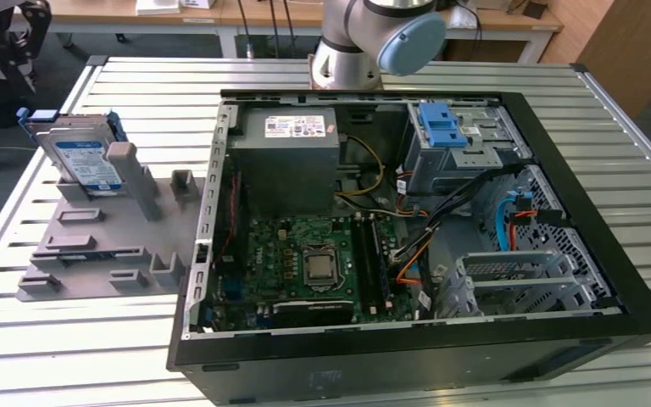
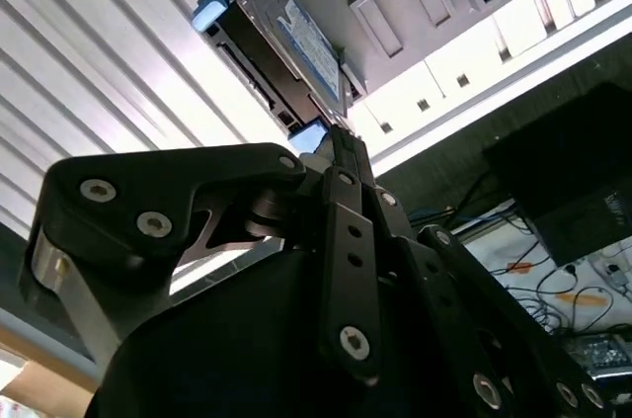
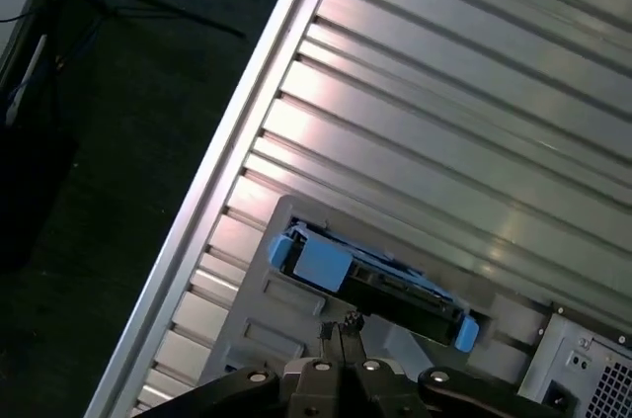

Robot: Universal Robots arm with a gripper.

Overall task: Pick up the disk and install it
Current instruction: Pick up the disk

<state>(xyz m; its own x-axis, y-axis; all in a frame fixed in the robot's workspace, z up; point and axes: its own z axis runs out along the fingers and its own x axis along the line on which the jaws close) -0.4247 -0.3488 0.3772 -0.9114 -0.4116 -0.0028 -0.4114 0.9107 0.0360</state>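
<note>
Slatted metal table [image 1: 156,85] with an open computer case [image 1: 416,356] lying on it, side panel off. Arm base [image 1: 365,38] at the table's far edge, behind the case.

Grey fixture tray [image 1: 99,246] just beside the case, on the exterior view's left. The disk [image 1: 80,157] stands on edge in the far end of this tray, leaning against an upright grey post. Label faces out and the blue frame shows at its top corner. The disk is not in the case.

Inside the case: grey power-supply box [image 1: 292,161], green motherboard [image 1: 314,263], and a bare blue bracket [image 1: 444,127] on the drive cage.

In both wrist views the gripper [image 3: 342,324] [image 2: 339,136] points at the disk [image 3: 385,280] [image 2: 296,38] from off the tray, apart from it. Fingers are together, tips meeting, with nothing between them. The disk sits untouched in its slot, blue tab toward the table's edge
</note>
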